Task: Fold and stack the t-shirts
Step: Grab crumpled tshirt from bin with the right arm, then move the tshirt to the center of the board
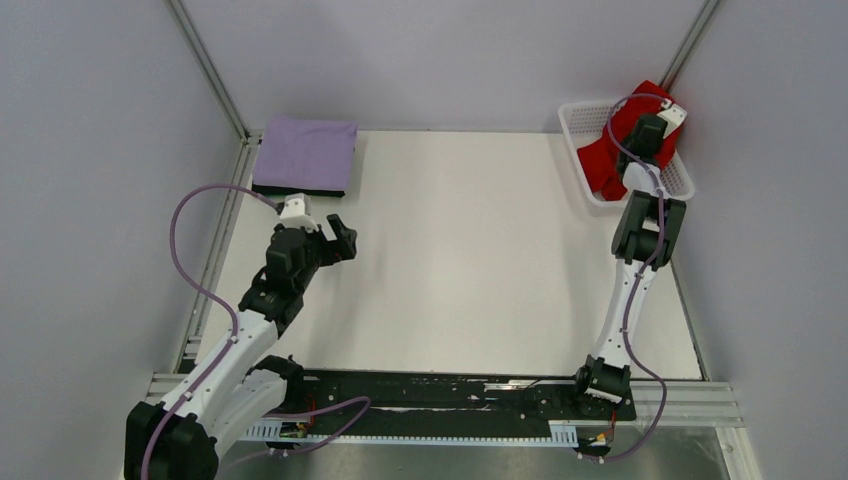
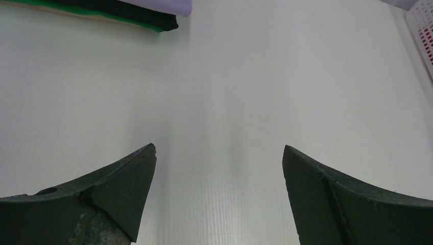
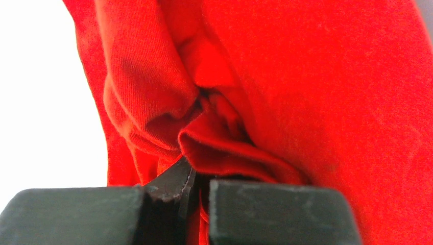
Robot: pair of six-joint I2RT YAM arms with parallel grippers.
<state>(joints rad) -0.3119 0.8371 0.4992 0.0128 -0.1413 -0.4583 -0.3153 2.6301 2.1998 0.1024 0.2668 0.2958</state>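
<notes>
Right gripper (image 3: pixel 198 179) clamps the red t-shirt (image 3: pixel 316 81) in the basket (image 1: pixel 572 117), left gripper (image 2: pixel 219 152) gapes wide; next probably means lifting it out to fold.

White table (image 1: pixel 470 250), folded t-shirts stack (image 1: pixel 305 152), mesh basket (image 1: pixel 579 124)

Overhead looking down, wrist views close, forward-facing

dark tee (image 1: pixel 300 188): mostly hidden under lavender tee (image 1: pixel 305 152) | red tee (image 1: pixel 598 162): partly behind right arm (image 1: pixel 640 228) | basket (image 2: pixel 423 25): partly covered by red tee and right arm
</notes>
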